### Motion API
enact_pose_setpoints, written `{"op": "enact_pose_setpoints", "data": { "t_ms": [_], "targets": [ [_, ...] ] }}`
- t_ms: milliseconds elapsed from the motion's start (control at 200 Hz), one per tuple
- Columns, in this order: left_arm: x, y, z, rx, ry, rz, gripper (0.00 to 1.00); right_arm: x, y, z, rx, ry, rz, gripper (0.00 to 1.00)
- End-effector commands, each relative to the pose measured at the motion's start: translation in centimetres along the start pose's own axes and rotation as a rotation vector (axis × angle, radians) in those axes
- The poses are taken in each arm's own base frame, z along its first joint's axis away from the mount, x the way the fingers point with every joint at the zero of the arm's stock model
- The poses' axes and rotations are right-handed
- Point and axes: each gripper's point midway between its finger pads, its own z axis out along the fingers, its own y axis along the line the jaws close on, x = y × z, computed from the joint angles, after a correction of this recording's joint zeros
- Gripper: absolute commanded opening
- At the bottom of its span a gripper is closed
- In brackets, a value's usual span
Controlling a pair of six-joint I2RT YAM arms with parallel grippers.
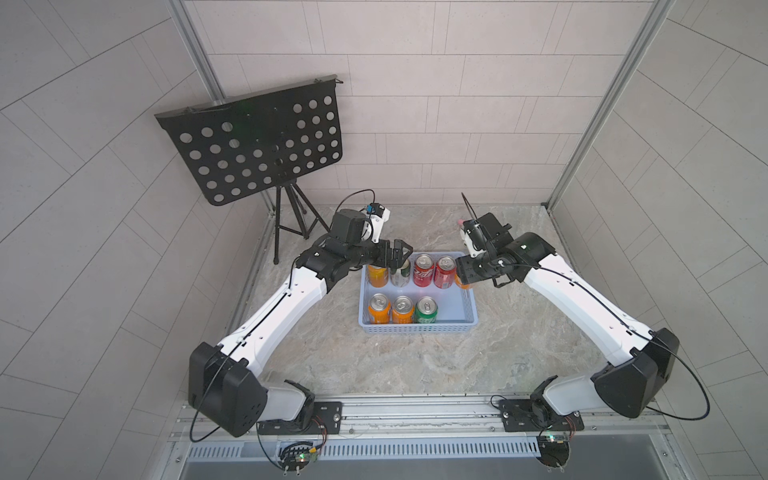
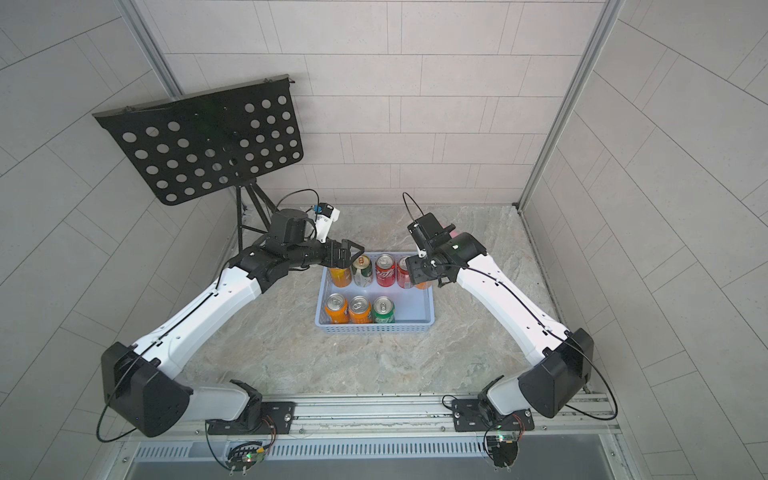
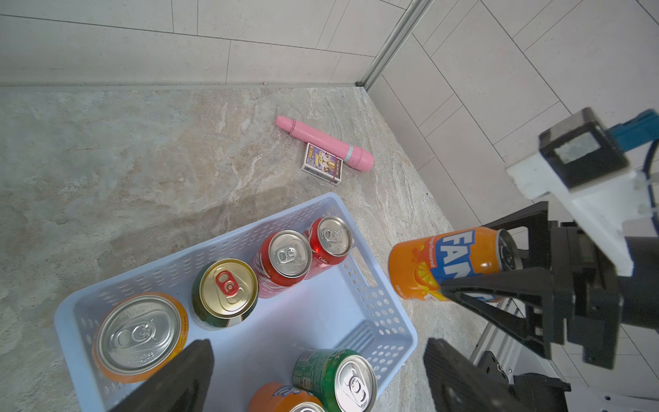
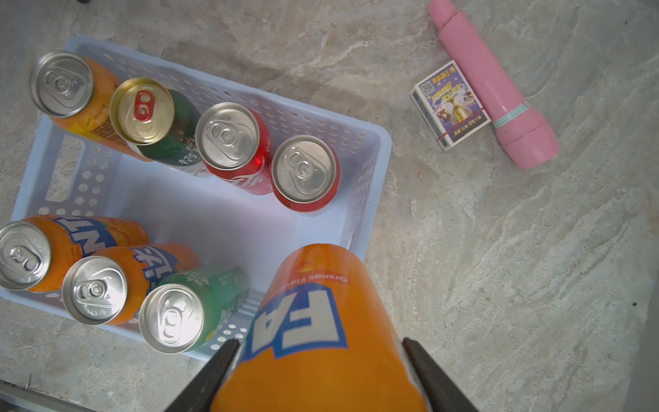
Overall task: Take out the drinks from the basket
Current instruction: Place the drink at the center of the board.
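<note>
Orange can (image 4: pixel 313 285) clamped in R gripper (image 4: pixel 319 343), held up by basket (image 4: pixel 383 142) right rim. L gripper (image 1: pixel 400 254) jaws apart, empty, over basket's far-left corner. Seven other cans (image 4: pixel 228 135) stand inside.

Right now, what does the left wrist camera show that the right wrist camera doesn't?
Only the left wrist view: the right hand seen from outside, closed on the orange can, and the tiled walls. Only the right wrist view: a second orange can, at the end of the green can's row. Both: the basket, gold-topped can, pink tube and card box.
</note>
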Motion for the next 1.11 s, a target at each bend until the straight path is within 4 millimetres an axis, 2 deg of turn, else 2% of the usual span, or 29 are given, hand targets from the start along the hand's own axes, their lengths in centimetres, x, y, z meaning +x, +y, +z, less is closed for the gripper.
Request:
{"op": "enact_pose_setpoints", "data": {
  "t_ms": [0, 220, 415, 825, 1101],
  "targets": [
    [0.3, -0.5, 0.0, 0.003, 0.001, 0.034, 1.00, -0.9, -2.1, -2.6, 0.016, -0.083, 0.025, 0.42],
    [0.8, -0.9, 0.5, 0.004, 0.026, 0.046, 1.00, 0.8, -5.2, -2.0, 0.053, -0.056, 0.072, 0.41],
    [1.0, -0.7, 0.6, -0.013, 0.030, 0.056, 1.00, 3.2, -7.3, -0.3, 0.076, -0.021, 0.125, 0.42],
    [1.3, -0.6, 0.8, -0.031, 0.042, 0.067, 1.00, 7.7, -7.0, 4.2, 0.053, 0.057, 0.165, 0.41],
    [1.2, -0.3, 0.7, -0.063, 0.033, 0.072, 1.00, 8.6, -6.9, 6.2, 0.047, 0.075, 0.183, 0.41]
  ]
}}
